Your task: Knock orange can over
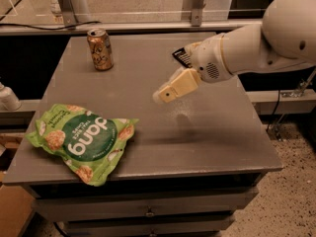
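The orange can (pixel 100 49) stands upright near the back left of the grey table (pixel 207 137). It is shiny orange-gold with a silver rimmed top. My gripper (pixel 163 95) hangs above the middle of the table, right of the can and well apart from it, its cream fingers pointing down and left. The white arm reaches in from the upper right.
A big green chip bag (pixel 81 139) lies flat at the front left of the table. A flat black snack bar (pixel 181 57) lies at the back right, partly hidden behind my arm. Drawers sit under the table's front edge.
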Robot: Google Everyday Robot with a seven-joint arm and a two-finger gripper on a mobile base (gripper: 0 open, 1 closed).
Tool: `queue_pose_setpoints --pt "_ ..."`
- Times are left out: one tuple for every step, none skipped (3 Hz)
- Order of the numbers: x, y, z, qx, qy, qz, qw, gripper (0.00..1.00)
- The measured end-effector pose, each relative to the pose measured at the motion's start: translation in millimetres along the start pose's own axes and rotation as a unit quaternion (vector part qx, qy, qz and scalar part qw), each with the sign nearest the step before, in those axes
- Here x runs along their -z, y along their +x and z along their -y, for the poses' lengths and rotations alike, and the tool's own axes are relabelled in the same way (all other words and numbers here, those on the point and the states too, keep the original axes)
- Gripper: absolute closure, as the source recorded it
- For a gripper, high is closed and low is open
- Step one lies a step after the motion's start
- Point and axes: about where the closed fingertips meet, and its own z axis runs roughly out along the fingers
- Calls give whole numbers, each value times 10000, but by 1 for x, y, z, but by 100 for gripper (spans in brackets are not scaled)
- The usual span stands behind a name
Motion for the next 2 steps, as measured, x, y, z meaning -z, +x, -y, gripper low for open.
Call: queue_pose_setpoints --pt "-18 -2 9 -220 198 456 9985 0" --pt "-45 -5 15 -395 388 853 9948 0"
